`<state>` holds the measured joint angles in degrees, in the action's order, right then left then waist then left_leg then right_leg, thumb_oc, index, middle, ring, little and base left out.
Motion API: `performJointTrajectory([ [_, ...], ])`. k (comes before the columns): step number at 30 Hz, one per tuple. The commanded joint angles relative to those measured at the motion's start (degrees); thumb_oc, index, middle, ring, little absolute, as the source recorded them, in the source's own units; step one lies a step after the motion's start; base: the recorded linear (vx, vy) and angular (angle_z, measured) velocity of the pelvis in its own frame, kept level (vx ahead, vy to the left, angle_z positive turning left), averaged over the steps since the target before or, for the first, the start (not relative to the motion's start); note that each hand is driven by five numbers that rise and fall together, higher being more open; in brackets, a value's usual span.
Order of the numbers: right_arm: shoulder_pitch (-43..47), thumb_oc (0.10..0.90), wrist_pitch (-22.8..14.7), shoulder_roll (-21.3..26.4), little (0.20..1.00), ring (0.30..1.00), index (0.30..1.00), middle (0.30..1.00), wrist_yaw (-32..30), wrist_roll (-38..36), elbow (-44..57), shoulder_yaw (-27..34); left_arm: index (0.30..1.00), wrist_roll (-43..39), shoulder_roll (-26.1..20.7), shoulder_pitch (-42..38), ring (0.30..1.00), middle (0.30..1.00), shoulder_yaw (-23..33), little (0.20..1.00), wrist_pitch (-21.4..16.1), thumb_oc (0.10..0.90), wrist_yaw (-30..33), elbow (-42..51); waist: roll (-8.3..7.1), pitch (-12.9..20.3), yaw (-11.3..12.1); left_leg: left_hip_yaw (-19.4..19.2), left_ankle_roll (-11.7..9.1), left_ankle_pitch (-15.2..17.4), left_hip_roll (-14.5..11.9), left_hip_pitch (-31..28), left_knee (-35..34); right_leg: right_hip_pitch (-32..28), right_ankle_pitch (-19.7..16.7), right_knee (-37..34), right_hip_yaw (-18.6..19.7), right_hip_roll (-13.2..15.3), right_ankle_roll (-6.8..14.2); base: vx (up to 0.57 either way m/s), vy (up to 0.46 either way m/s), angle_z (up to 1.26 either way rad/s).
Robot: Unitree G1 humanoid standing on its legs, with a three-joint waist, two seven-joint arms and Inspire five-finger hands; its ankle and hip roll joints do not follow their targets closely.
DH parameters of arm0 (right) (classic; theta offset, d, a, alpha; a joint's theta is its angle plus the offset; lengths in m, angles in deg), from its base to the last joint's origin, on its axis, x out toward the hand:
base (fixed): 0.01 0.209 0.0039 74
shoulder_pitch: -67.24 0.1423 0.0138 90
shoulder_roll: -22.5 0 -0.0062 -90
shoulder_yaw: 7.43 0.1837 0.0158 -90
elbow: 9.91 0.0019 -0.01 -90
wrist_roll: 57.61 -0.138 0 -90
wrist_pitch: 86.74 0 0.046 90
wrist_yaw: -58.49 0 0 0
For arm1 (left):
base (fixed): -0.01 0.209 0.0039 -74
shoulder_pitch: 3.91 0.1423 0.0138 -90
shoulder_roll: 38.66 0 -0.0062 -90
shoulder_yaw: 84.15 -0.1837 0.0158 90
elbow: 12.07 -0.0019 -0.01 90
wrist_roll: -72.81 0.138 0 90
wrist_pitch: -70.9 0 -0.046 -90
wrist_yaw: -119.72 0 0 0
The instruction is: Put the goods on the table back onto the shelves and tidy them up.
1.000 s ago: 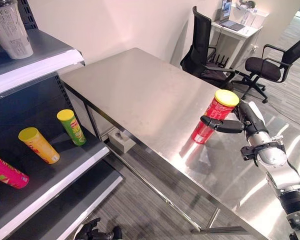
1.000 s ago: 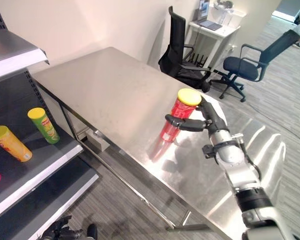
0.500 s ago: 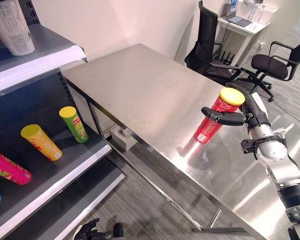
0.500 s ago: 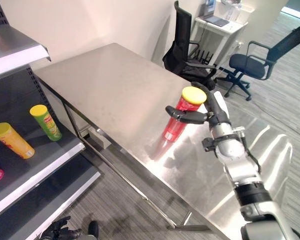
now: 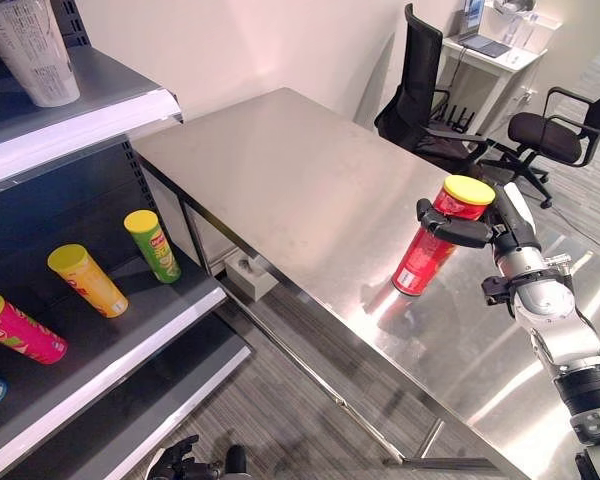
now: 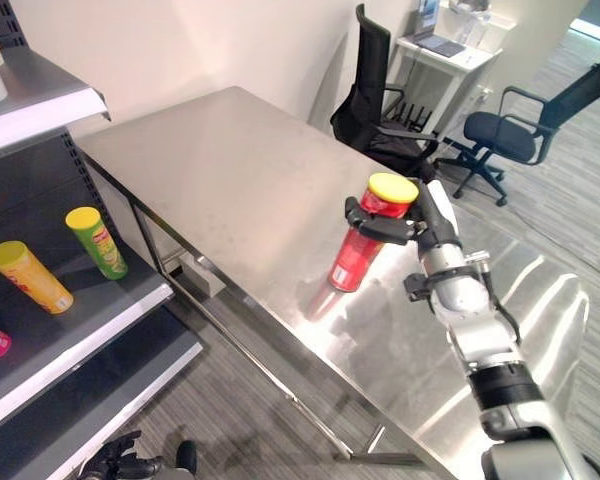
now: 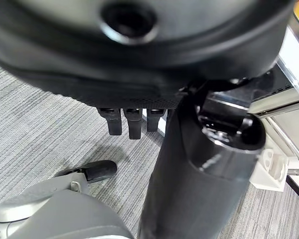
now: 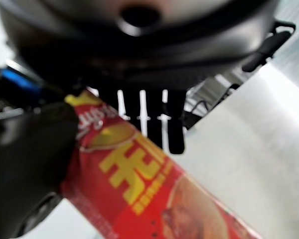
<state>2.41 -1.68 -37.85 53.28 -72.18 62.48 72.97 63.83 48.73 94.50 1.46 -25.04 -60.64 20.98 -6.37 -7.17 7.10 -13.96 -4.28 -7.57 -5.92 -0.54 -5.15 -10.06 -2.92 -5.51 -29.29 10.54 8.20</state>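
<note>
Down by the floor the left hand (image 7: pixel 132 119) hangs idle, its fingers straight and holding nothing. Up on the steel table (image 5: pixel 280 170) the right hand (image 5: pixel 490 228) has its thumb and fingers wrapped round the upper part of a red can (image 5: pixel 432 247) with a yellow lid. The can is upright, with its base at or just off the tabletop; I cannot tell which. I'd say the pickup is under way; next it needs lifting clear and carrying across to the shelf (image 5: pixel 130 335) well off to the left. There a green can (image 5: pixel 153 246), a yellow can (image 5: pixel 86 281) and a pink can (image 5: pixel 20 331) stand upright on the middle board, all lidded, contents hidden. A white tub (image 5: pixel 32 50) stands on the board above.
</note>
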Motion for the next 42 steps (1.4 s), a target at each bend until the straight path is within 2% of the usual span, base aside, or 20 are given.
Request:
performJointTrajectory([
  [1, 8.1, 0.400, -5.2, 2.3, 0.300, 0.300, 0.300, 0.300, -4.0, 0.1, 5.5, 4.5, 0.900, 0.4, -1.6, -0.5, 0.900, 0.900, -2.4, 0.900, -0.7, 0.800, 0.9, -0.4, 0.63, 3.6, 1.5, -2.4, -1.4, 5.8, -2.3, -3.7, 0.6, 0.6, 0.9, 1.4, 1.1, 1.2, 1.4, -0.10, -0.119, 0.02],
  [5, 3.9, 0.400, -8.4, -0.6, 0.300, 0.300, 0.300, 0.300, -5.9, 2.0, 17.8, 10.9, 0.900, 0.4, -1.1, -0.3, 0.900, 0.900, -1.1, 0.900, -0.8, 0.800, 1.4, -0.4, 1.61, 3.7, 1.9, -1.4, -2.7, 4.2, -4.1, -3.0, 0.9, 0.1, 2.6, 1.2, 0.4, -0.2, 0.3, -0.14, -0.171, 0.04],
  [9, 6.1, 0.400, -11.2, -1.2, 0.300, 0.300, 0.300, 0.300, -5.0, 0.0, 24.3, 11.2, 0.900, -0.7, -0.8, 0.9, 0.900, 0.900, -0.8, 0.900, -0.9, 0.800, 1.1, 0.5, 2.96, 2.0, 4.9, 2.0, -6.4, -2.0, -8.9, 1.8, 1.8, -0.1, 6.6, 0.5, -0.7, -5.0, -2.3, -0.30, -0.293, 0.46],
  [10, 7.1, 0.400, -11.9, -0.3, 0.300, 0.300, 0.300, 0.300, -5.1, -0.4, 25.3, 10.8, 0.900, -1.2, -0.6, 0.5, 0.900, 0.900, -0.6, 0.900, -0.9, 0.800, 1.4, 0.5, 3.39, 0.6, 5.7, 3.3, -8.4, -4.4, -10.9, 4.4, 2.4, -0.5, 8.0, 0.5, -1.3, -5.6, -2.5, -0.54, -0.211, 0.83],
  [12, 6.4, 0.400, -11.4, 0.8, 0.300, 0.300, 0.300, 0.300, -4.6, -0.3, 26.9, 10.3, 0.900, -0.8, -0.3, 0.3, 0.900, 0.900, -0.4, 0.900, -1.5, 0.800, 1.6, 0.8, 3.24, -0.8, 4.7, -0.1, -6.1, -0.2, -11.2, 5.9, 9.5, 1.1, 6.1, 0.5, -4.4, -3.9, -3.0, -0.55, -0.013, 1.46],
  [14, 5.0, 0.400, -11.0, 1.5, 0.300, 0.300, 0.300, 0.300, -3.3, 0.3, 27.3, 9.8, 0.900, 0.8, -0.1, -0.2, 0.900, 0.900, -0.3, 0.900, -1.6, 0.800, 1.5, 0.5, 3.15, 0.2, 2.3, -1.8, -5.4, 7.5, -11.4, -0.3, 18.8, 4.3, 1.5, 0.9, -8.4, 0.2, -2.3, -0.45, 0.258, 1.40],
  [17, 4.3, 0.400, -10.6, 1.5, 0.300, 0.300, 0.300, 0.300, -2.6, 0.2, 27.6, 10.0, 0.900, 1.6, -0.1, -0.8, 0.900, 0.900, -0.4, 0.900, -1.9, 0.800, 1.8, 0.4, 3.44, 0.8, 1.2, -1.8, -6.0, 9.0, -11.7, -3.5, 19.5, 5.5, -0.9, 1.2, -10.1, 2.3, -1.0, -0.24, 0.397, 0.76],
  [18, 2.7, 0.400, -10.0, 1.2, 0.300, 0.300, 0.300, 0.300, -1.7, 0.3, 28.6, 10.6, 0.900, 2.3, -0.1, -1.1, 0.900, 0.900, -1.0, 0.900, -2.0, 0.800, 1.7, 1.3, 4.32, 2.2, -0.9, -2.3, -5.3, 13.1, -9.3, -8.3, 13.0, 8.2, -4.9, 2.1, -10.7, 6.2, 1.9, -0.20, 0.529, 0.52],
  [19, 2.0, 0.400, -9.7, 1.0, 0.300, 0.300, 0.300, 0.300, -1.8, 0.6, 28.6, 11.3, 0.900, 3.2, -0.1, -1.2, 0.900, 0.900, -1.2, 0.900, -1.9, 0.800, 1.5, 1.7, 4.64, 2.2, -1.2, -2.7, -4.6, 14.1, -8.2, -8.8, 9.9, 9.3, -6.9, 2.6, -10.8, 7.9, 3.1, -0.34, 0.849, 0.89],
  [21, 0.5, 0.400, -8.4, -1.2, 0.300, 0.300, 0.300, 0.300, -1.8, 2.4, 28.9, 11.9, 0.900, 4.7, -1.6, -2.0, 0.900, 0.900, -1.3, 0.900, -2.0, 0.800, 1.1, 3.3, 3.92, 1.6, -1.0, -2.3, -2.1, 12.7, -2.5, -9.4, 0.3, 11.9, -14.0, 1.9, -9.9, 13.7, 6.4, -0.36, 0.660, 0.97],
  [25, 0.4, 0.400, -7.8, -3.4, 0.300, 0.300, 0.300, 0.300, -1.9, 3.1, 28.4, 10.5, 0.900, 4.1, -3.4, -2.5, 0.900, 0.900, 0.5, 0.900, -1.6, 0.800, 1.2, 3.0, 3.08, 0.2, -0.9, -1.2, -1.3, 12.5, -0.9, -7.3, 0.2, 13.8, -15.2, 2.2, -6.1, 14.5, 6.8, -0.19, 0.199, 0.48],
  [28, 0.7, 0.400, -7.6, -4.7, 0.300, 0.300, 0.300, 0.300, -0.8, 3.1, 28.7, 8.1, 0.900, 4.1, -4.8, -2.6, 0.900, 0.900, 1.8, 0.900, -1.2, 0.800, 1.9, 1.2, 2.70, -1.3, -0.8, -0.7, 0.6, 11.1, 0.5, -5.4, 0.2, 13.5, -8.7, 9.3, -0.6, 11.4, 5.3, -0.20, 0.216, 0.30],
  [29, 0.5, 0.400, -7.4, -4.5, 0.300, 0.300, 0.300, 0.300, 0.3, 3.2, 29.1, 7.1, 0.900, 3.8, -5.1, -1.9, 0.900, 0.900, 2.4, 0.900, -1.1, 0.800, 1.7, 1.0, 2.65, -1.6, -0.8, -0.4, 1.5, 10.0, 1.1, -4.6, 0.2, 13.3, -4.1, 14.1, 1.6, 8.3, 3.9, -0.24, 0.192, 0.01],
  [31, 0.0, 0.400, -7.6, -4.3, 0.300, 0.300, 0.300, 0.300, 1.5, 2.7, 29.1, 6.4, 0.900, 3.0, -5.0, -0.9, 0.900, 0.900, 2.6, 0.900, -0.8, 0.800, 1.5, 1.1, 2.67, -1.9, -0.8, -0.3, 2.7, 7.5, 1.8, -2.8, 0.2, 14.1, 1.0, 19.1, 2.4, 3.2, 1.3, -0.20, 0.121, -0.02],
  [32, 0.0, 0.400, -7.6, -4.3, 0.300, 0.300, 0.300, 0.300, 1.5, 2.7, 29.1, 6.4, 0.900, 3.0, -5.0, -0.8, 0.900, 0.900, 2.6, 0.900, -0.8, 0.800, 1.5, 1.1, 2.65, -1.8, -0.8, -0.3, 2.6, 7.6, 1.8, -2.8, 0.2, 14.3, 1.2, 19.4, 2.5, 3.2, 1.2, -0.09, 0.048, -0.03],
  [33, -0.2, 0.400, -7.7, -4.6, 0.300, 0.300, 0.300, 0.300, 1.9, 2.5, 28.9, 6.0, 0.900, 2.7, -4.8, -0.4, 0.900, 0.900, 2.7, 0.900, -0.7, 0.800, 1.4, 1.2, 2.58, -2.0, -0.7, 0.0, 2.8, 7.1, 2.1, -2.2, 0.2, 14.8, 3.3, 20.4, 3.5, 0.5, 0.7, -0.06, 0.001, -0.08],
  [34, -0.6, 0.400, -7.8, -5.1, 0.300, 0.300, 0.300, 0.300, 2.0, 2.8, 28.5, 5.2, 0.900, 2.0, -4.1, 0.0, 0.900, 0.900, 2.3, 0.900, -0.7, 0.800, 0.8, 1.6, 1.80, -2.1, 0.2, 0.6, 2.6, 6.9, 3.3, -1.6, 0.2, 13.3, 6.0, 16.5, 4.1, -3.0, -1.6, -0.07, -0.041, -0.15],
  [36, 0.6, 0.400, -7.9, -6.0, 0.300, 0.300, 0.300, 0.300, 1.8, 2.6, 27.1, 3.2, 0.900, 1.8, -2.7, 1.1, 0.900, 0.900, 2.1, 0.900, -0.9, 0.800, 0.6, 2.1, 0.70, -1.2, 0.9, 2.1, 2.1, 6.3, 4.5, -0.4, 0.2, 9.8, 4.1, 7.0, 7.3, -5.6, -1.9, -0.01, -0.082, 0.28],
  [38, 1.1, 0.400, -8.1, -5.9, 0.300, 0.300, 0.300, 0.300, 1.7, 3.1, 27.0, 2.2, 0.900, 1.6, -2.3, 2.1, 0.900, 0.900, 1.8, 0.900, -1.0, 0.800, 0.0, 3.3, 1.01, -0.9, 1.4, 2.1, 1.9, 6.5, 4.6, -0.3, 0.3, 8.8, 4.0, 5.0, 7.4, -5.9, -1.8, 0.01, -0.021, 0.45],
  [42, 0.9, 0.400, -8.2, -4.9, 0.300, 0.300, 0.300, 0.300, 0.9, 5.0, 26.7, 1.7, 0.900, 0.6, -2.6, 0.7, 0.900, 0.900, 1.1, 0.900, -0.9, 0.800, 0.2, 6.0, 1.54, -2.2, 0.9, 0.1, 0.2, 5.8, 1.7, 3.5, 4.3, 7.5, 4.2, 3.7, 2.8, -4.5, -2.4, -0.06, 0.040, 0.48],
])
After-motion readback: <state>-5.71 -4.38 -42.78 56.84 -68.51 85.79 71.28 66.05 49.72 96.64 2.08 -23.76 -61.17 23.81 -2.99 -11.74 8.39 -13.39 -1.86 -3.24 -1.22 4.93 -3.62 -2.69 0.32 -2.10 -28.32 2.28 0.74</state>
